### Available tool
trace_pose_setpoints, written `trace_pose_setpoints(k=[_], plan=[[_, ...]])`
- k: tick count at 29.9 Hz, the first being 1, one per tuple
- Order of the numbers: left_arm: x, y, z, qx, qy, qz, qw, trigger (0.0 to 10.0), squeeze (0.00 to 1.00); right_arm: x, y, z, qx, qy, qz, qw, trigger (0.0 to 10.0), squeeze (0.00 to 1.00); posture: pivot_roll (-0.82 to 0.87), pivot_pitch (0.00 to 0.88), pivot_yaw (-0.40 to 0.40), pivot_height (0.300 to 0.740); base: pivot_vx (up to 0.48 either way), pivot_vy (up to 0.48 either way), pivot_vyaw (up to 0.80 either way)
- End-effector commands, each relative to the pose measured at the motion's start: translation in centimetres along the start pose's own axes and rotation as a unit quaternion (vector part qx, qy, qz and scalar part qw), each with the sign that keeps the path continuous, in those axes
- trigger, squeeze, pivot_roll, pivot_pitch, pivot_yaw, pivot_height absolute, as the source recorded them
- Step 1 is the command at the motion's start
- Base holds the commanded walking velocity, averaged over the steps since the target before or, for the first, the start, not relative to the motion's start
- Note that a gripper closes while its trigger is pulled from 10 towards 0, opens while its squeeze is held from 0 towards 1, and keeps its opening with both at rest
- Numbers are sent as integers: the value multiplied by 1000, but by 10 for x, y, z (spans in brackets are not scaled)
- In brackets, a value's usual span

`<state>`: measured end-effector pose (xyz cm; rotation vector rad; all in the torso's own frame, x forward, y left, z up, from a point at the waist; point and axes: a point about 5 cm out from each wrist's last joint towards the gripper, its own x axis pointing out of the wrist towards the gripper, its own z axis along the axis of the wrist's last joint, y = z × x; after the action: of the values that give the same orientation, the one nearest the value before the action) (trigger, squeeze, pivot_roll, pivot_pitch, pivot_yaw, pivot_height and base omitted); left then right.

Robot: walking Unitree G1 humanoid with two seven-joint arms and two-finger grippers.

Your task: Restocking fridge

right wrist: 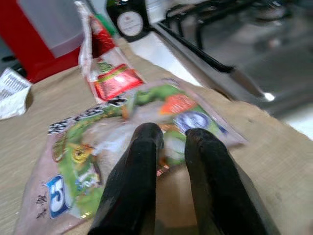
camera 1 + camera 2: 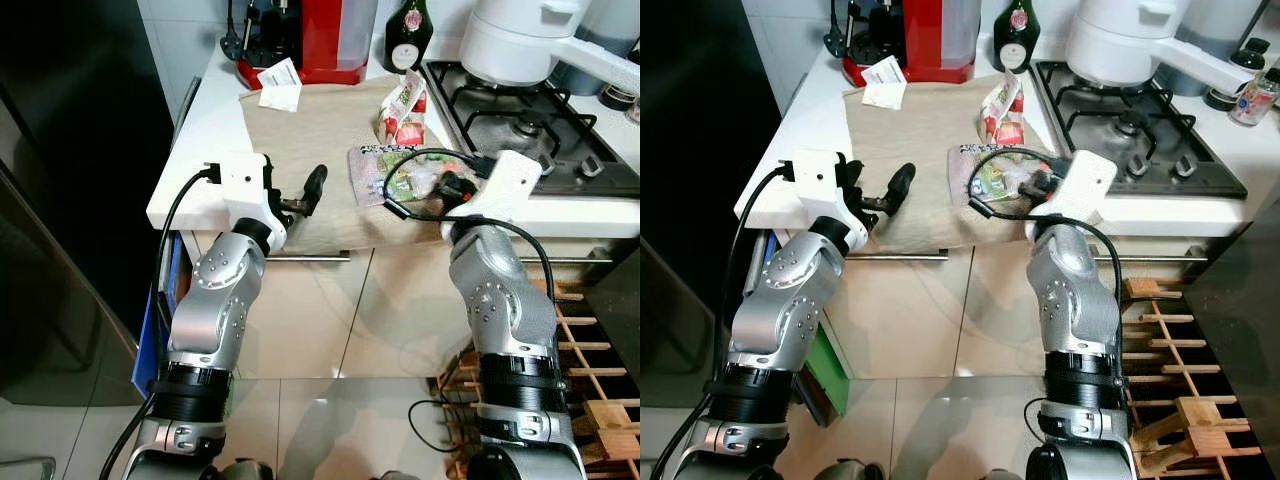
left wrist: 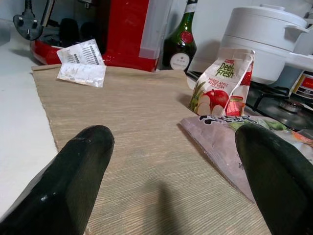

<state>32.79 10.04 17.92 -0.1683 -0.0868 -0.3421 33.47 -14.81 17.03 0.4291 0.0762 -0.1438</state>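
Beige cloth mat (image 2: 300, 140) covers the counter (image 2: 205, 130). A flat salad bag (image 2: 405, 175) lies on its right side, directly under the right hand (image 1: 168, 142), whose fingers are nearly closed above it. Left hand (image 2: 305, 195) hovers open, farther left.

Head views downward; wrists low over counter (image 2: 200, 130).

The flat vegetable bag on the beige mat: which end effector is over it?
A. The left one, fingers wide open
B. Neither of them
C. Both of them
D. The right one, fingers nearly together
D: the right end effector sits with its fingertips over the flat vegetable bag, fingers nearly together, while the left end effector is open over the bare beige mat beside the bag.
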Motion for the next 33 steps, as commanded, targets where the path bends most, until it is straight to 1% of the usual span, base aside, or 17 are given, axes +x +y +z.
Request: trace_pose_setpoints(k=[1, 2, 4, 8, 10, 16, 21, 25, 26, 27, 28, 30, 33], plan=[[0, -4, 0, 7, 2, -16, 1000, 10000, 0, -3, -1, 8, 22, -22, -4, 999, 10000, 1000, -110, 13, -19, 736, 0, 0, 0], [0, -4, 0, 7, 2, -16, 1000, 10000, 0, -3, -1, 8, 22, -22, -4, 999, 10000, 1000, -110, 13, -19, 736, 0, 0, 0], [0, -6, 0, 13, 2, -22, 1000, 10000, 0, -4, 0, 12, 41, -35, 0, 999, 10000, 1000, -109, 12, -19, 736, 0, 0, 0], [-1, -11, -1, 17, -1, -40, 999, 10000, 0, -3, -1, 9, 33, -27, 1, 999, 10000, 1000, -112, 18, -16, 736, 0, 0, 0], [-1, -13, -1, 16, -2, -44, 999, 10000, 0, -3, -1, 8, 40, -23, 1, 999, 10000, 1000, -113, 20, -15, 736, 0, 0, 0], [-1, -14, -1, 15, -2, -46, 999, 10000, 0, -4, 1, 8, 41, -22, 7, 999, 10000, 1000, -116, 26, -15, 736, 0, 0, 0], [-1, -13, -2, 14, -2, -46, 999, 10000, 0, -4, 0, 6, 46, -14, 2, 999, 10000, 1000, -118, 29, -16, 736, 0, 0, 0], [-1, -14, -2, 14, -2, -46, 999, 10000, 0, -3, -2, 3, 73, 3, -9, 997, 10000, 1000, -118, 29, -16, 736, 0, 0, 0], [-1, -14, -2, 13, -2, -46, 999, 10000, 0, -2, -2, 2, 74, 9, -5, 997, 10000, 1000, -118, 29, -16, 736, 0, 0, 0], [-1, -14, -2, 13, -2, -47, 999, 10000, 0, -2, -1, 1, 78, 14, -1, 997, 10000, 122, -118, 29, -16, 736, 0, 0, 0], [-1, -14, -2, 13, -2, -47, 999, 10000, 0, -1, -1, 0, 81, 16, -2, 997, 10000, 0, -118, 29, -16, 736, 0, 0, 0], [-1, -14, -2, 13, -2, -47, 999, 10000, 0, 1, 0, -3, 98, 28, -3, 995, 10000, 0, -118, 29, -16, 736, 0, 0, 0], [0, -14, -2, 13, -3, -47, 999, 10000, 0, 2, 0, -4, 101, 33, -4, 994, 10000, 0, -118, 28, -16, 736, 0, 0, 0]])
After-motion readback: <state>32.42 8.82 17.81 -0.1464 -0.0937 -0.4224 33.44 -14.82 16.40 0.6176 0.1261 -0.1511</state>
